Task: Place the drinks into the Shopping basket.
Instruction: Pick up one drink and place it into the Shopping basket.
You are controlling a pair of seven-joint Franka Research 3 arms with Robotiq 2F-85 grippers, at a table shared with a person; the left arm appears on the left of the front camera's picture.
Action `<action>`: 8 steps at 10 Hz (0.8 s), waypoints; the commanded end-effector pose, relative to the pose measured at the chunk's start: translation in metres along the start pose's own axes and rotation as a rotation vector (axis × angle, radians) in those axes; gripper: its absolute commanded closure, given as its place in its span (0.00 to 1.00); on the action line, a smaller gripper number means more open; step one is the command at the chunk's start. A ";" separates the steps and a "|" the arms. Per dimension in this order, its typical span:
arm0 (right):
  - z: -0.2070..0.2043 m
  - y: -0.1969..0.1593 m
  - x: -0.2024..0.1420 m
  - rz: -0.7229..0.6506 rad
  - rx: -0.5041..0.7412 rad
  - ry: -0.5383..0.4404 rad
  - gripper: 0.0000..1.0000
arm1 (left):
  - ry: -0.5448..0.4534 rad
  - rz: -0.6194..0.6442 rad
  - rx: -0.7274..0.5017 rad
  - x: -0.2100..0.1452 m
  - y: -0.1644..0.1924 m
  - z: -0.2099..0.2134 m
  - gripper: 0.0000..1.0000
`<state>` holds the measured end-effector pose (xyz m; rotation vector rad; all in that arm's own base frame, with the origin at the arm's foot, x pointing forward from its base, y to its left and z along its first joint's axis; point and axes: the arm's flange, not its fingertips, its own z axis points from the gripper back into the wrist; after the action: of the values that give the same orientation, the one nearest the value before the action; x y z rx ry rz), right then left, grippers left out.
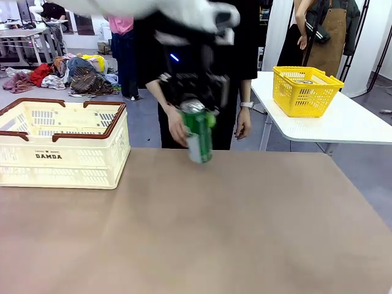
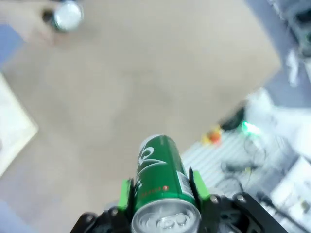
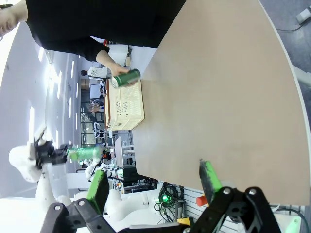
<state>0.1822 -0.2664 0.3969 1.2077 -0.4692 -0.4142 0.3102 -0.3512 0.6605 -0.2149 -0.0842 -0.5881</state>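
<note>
Closest in, the left gripper [image 2: 163, 187] is clamped on the green can [image 2: 160, 165], one green pad on each side of its body toward the silver top, with the can's length running out along the fingers. In the front view the can hangs bottom-down from the blurred gripper, in the air over the far middle of the table [image 1: 214, 233]. It is to the right of the Shopping basket [image 1: 37, 165], which sits at the far left with its floor hidden behind the near wall. The step in hand looks like the carry to the basket. I judge it best to hold the can high, travel left until it is over the open middle, clear of the brown rim and handles, and lower it inside before spreading the fingers. A slim can let go from height may bounce or tip. Because the grip sits near one end, a quick swing could make the can pivot. Room is good, since the table between can and basket is bare. The person's hand [image 1: 176, 125], just behind the can, holds a second can [image 2: 68, 14] near the far edge, so the path should not drift farther out. The right gripper [image 3: 154, 174] has its fingers wide apart and empty by the near right edge, well apart from the route. The yellow basket [image 1: 306, 92] sits on a separate white table at the far right.
</note>
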 end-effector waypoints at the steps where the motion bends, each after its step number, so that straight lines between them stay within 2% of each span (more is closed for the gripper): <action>1: 0.000 0.002 0.003 0.028 0.025 -0.018 0.00 | 0.149 0.049 0.070 -0.081 0.056 0.064 1.00; 3: 0.000 0.002 0.003 0.028 0.025 -0.018 0.00 | -0.028 0.198 0.091 -0.164 0.069 0.097 1.00; 4: 0.000 0.002 0.003 0.028 0.025 -0.018 0.00 | -0.085 0.288 0.071 -0.195 0.077 0.095 1.00; 5: 0.000 0.002 0.003 0.028 0.025 -0.018 0.00 | -0.157 0.359 0.077 -0.215 0.083 0.086 1.00; 6: 0.000 0.002 0.003 0.028 0.025 -0.018 0.00 | -0.272 0.466 0.077 -0.221 0.089 0.074 1.00; 7: 0.000 0.002 0.003 0.028 0.025 -0.018 0.00 | -0.060 0.281 0.080 -0.205 0.080 0.115 1.00; 8: 0.000 0.002 0.003 0.028 0.025 -0.018 0.00 | -0.060 0.281 0.080 -0.205 0.080 0.115 1.00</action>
<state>0.1821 -0.2665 0.3969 1.2071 -0.4705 -0.4135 0.1759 -0.1391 0.7103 -0.1735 -0.1837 -0.2171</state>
